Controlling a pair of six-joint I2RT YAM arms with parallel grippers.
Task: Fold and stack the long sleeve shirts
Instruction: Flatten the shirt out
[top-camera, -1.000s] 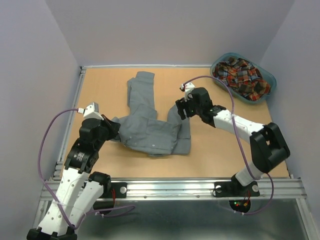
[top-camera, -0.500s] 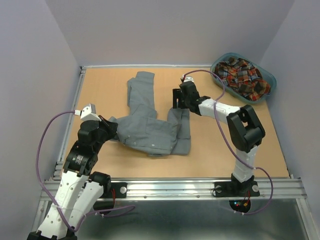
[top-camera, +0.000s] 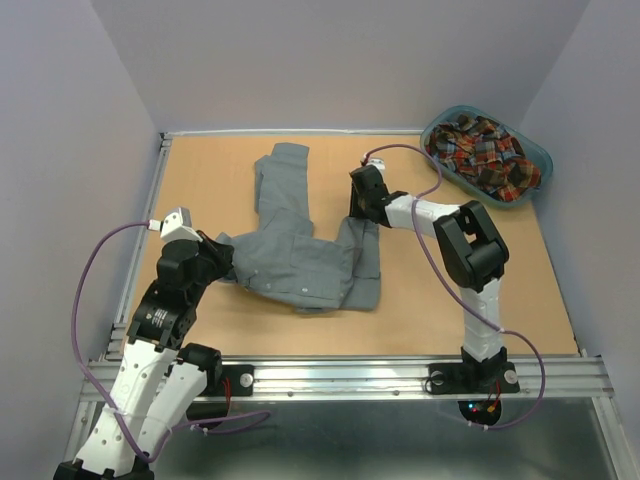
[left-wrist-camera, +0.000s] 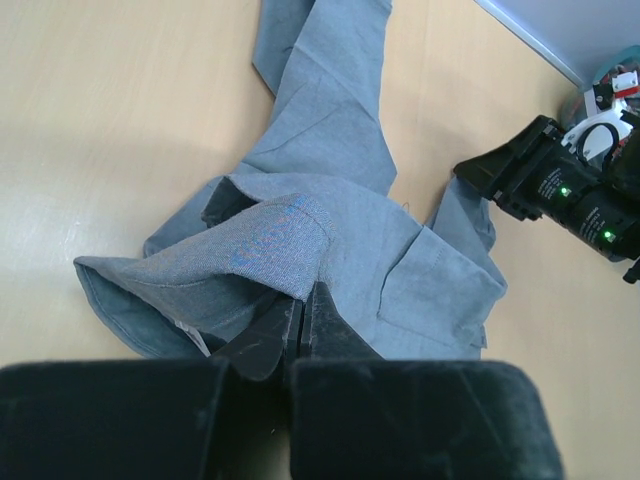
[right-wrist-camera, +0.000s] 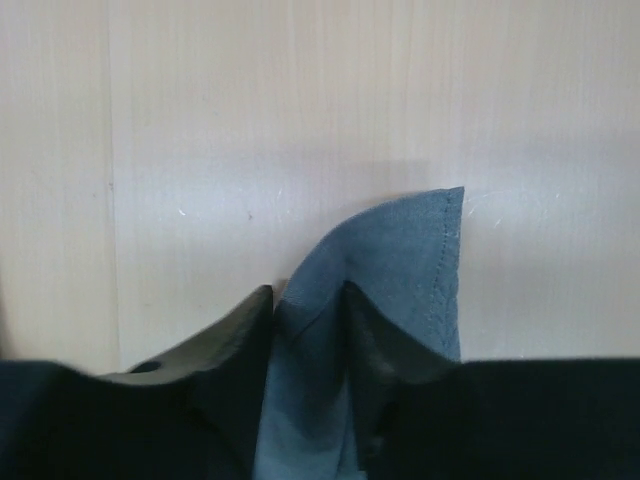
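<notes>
progress: nothing folded or stacked.
grey shirt (top-camera: 300, 255): rumpled.
plaid shirt (top-camera: 485, 150): in basket (top-camera: 541, 160).
left pincer (left-wrist-camera: 303, 320): clamped on grey shirt.
right pincer (right-wrist-camera: 305, 292): around its corner; grip, i cannot tell.

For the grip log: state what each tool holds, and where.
Left tool: grey shirt, by a bunched fold. Right tool: same shirt, by a corner.

arms (top-camera: 478, 315): white shells, black joints | cables (top-camera: 84, 290): purple — one per wrist | left pincer (left-wrist-camera: 303, 300): matte black
</notes>
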